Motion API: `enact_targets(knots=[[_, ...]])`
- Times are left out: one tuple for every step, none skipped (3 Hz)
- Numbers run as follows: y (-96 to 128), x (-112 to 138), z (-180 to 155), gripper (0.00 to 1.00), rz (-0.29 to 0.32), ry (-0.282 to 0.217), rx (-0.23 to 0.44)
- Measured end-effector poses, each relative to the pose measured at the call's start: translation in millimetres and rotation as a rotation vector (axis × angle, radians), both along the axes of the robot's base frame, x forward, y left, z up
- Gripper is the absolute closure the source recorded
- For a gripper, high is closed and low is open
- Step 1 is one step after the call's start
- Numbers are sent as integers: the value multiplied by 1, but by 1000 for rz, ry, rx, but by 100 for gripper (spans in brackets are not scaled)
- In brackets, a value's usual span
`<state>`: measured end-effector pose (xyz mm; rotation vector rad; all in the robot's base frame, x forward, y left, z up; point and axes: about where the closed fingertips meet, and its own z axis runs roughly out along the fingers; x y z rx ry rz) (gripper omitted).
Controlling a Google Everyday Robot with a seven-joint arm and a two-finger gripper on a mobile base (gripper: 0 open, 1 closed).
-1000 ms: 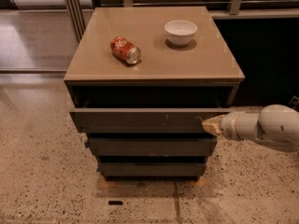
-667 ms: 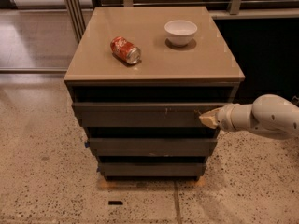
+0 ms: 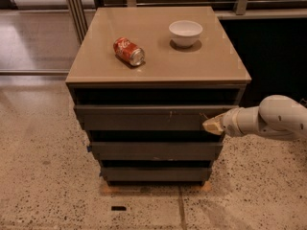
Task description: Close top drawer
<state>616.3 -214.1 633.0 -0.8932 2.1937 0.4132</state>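
The top drawer (image 3: 144,118) is the wide dark grey-brown front just under the tan cabinet top (image 3: 158,68), with small white scratches right of centre. Its front stands only slightly out from the cabinet, with a dark gap above it; its inside is hidden. My gripper (image 3: 211,125), a tan tip on a white arm coming in from the right, rests against the right end of the drawer front.
A red soda can (image 3: 128,51) lies on its side on the cabinet top, and a white bowl (image 3: 185,32) stands behind it to the right. Two narrower dark drawer fronts (image 3: 156,150) sit below. Speckled floor surrounds the cabinet; a dark wall is at the right.
The top drawer has slid inward toward the cabinet. My gripper has moved with it, left and away from the camera, staying on the drawer front's right end.
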Motion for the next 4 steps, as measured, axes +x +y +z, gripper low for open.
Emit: enact_targets(knots=[[-2,-56,-2,100,77,134,27],[1,-133,9,100,106,232,60],[2,-146,6,82,108,249,55],[3,-145,6,59,109,248,55]])
